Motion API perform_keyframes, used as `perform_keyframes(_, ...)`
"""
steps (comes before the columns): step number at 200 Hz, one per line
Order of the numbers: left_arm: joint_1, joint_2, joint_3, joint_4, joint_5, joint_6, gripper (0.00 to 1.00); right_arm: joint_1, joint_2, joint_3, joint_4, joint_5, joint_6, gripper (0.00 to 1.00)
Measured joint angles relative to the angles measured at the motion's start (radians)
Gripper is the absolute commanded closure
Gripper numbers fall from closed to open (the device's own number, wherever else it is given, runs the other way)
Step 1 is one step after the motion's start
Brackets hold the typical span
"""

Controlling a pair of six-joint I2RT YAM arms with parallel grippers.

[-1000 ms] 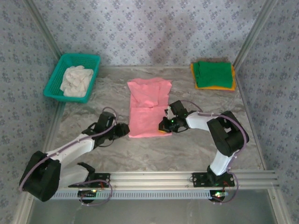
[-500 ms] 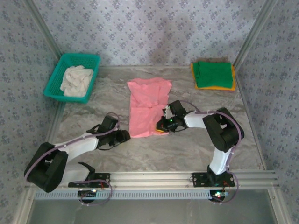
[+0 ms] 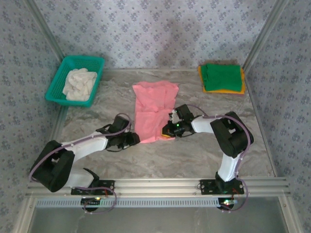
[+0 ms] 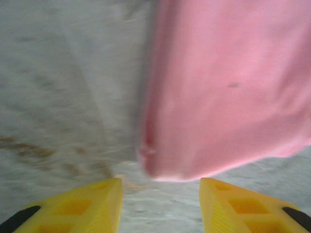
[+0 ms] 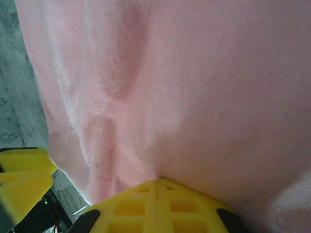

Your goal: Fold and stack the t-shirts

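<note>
A salmon-pink t-shirt [image 3: 153, 109] lies folded lengthwise in the middle of the table, and it looms close ahead in the left wrist view [image 4: 223, 87]. My left gripper [image 3: 133, 139] sits low at its near left corner. Its yellow fingers [image 4: 97, 204] stand open with bare table between them, the hem just beyond the tips. My right gripper [image 3: 166, 131] is at the near right corner. Its tips [image 5: 158, 194] are shut together on the pink cloth [image 5: 194, 87], which creases toward them. A folded green t-shirt [image 3: 222, 76] rests on an orange-yellow one [image 3: 228, 91] at the back right.
A teal mesh basket [image 3: 58, 92] holding a crumpled white cloth [image 3: 80, 83] stands at the back left. Patterned walls close the table on three sides. The left gripper's yellow fingers [image 5: 24, 174] show at the lower left of the right wrist view.
My left gripper has slid right along the table to the pink shirt's near left corner and opened a little. The right gripper has nudged slightly left with the hem.
</note>
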Motion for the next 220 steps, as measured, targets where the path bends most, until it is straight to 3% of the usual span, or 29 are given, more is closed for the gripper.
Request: perform_keyframes(220, 0.004, 0.166, 0.127, -0.077, -0.002, 0.003, 0.6, -0.002, -0.005, -0.024, 0.043, -0.006, 0.011, 1.0)
